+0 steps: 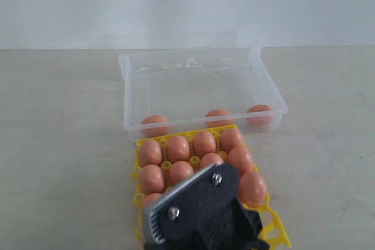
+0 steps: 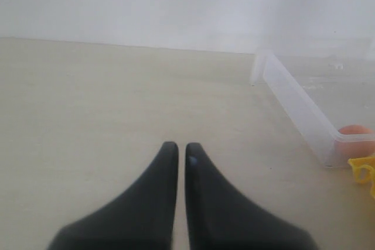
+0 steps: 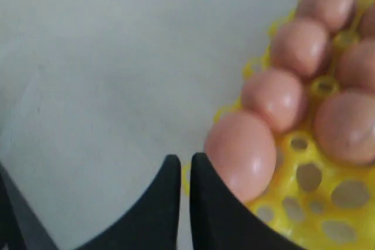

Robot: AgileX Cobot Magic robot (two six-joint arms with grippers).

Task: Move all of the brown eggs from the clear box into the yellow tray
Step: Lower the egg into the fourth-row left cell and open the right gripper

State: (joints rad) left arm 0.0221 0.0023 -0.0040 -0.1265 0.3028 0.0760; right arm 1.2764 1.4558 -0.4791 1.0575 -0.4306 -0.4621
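Observation:
Three brown eggs lie along the near wall of the clear box [image 1: 126,95], at the left [image 1: 155,125], middle [image 1: 218,116] and right [image 1: 260,114]. Several brown eggs fill cups of the yellow tray [image 1: 278,235] in front of the box. My right arm's black wrist body [image 1: 196,215] hangs over the tray's near left part. My right gripper [image 3: 186,159] is shut and empty, its tips beside an egg [image 3: 243,153] at the tray's edge [image 3: 280,194]. My left gripper [image 2: 181,146] is shut and empty over bare table, left of the box [image 2: 299,106].
A pale wall stands behind the beige table [image 1: 58,121]. In the left wrist view one egg [image 2: 355,132] sits in the box's corner, with a corner of the yellow tray [image 2: 363,168] just in front of it.

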